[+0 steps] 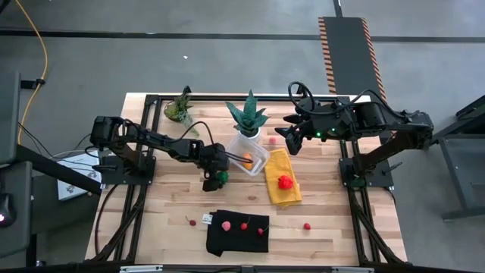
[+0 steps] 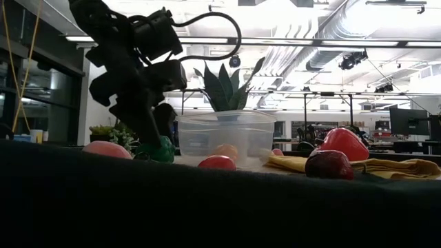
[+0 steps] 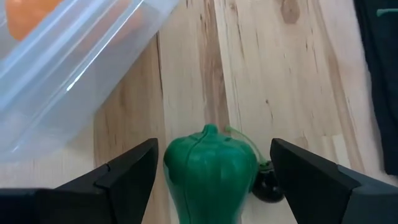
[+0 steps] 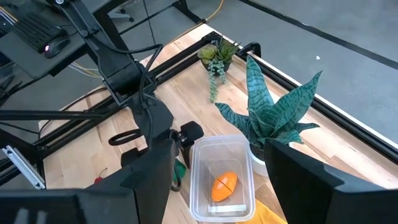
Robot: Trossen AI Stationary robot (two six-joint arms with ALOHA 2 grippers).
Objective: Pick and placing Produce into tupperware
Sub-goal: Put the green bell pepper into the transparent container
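A green toy pepper [image 3: 210, 171] lies on the wooden table just near of the clear tupperware [image 1: 261, 152], with a small dark piece [image 3: 267, 188] beside it. My left gripper [image 3: 214, 146] is open, low over the table, one finger on either side of the pepper with a gap to each. The high view shows the left gripper [image 1: 215, 178] at the table's middle, and the low view shows the pepper [image 2: 158, 150] under it. An orange piece [image 4: 224, 185] lies inside the tupperware [image 4: 199, 186]. My right gripper [image 1: 290, 142] hangs open above the far right, empty.
A snake plant in a white pot [image 1: 248, 121] stands just behind the tupperware; a small succulent [image 1: 180, 106] sits at the far edge. A yellow cloth [image 1: 279, 196] carries a red piece [image 1: 285, 181]. A black cloth [image 1: 237, 239] near the front holds several red pieces; another [image 1: 307, 225] lies loose.
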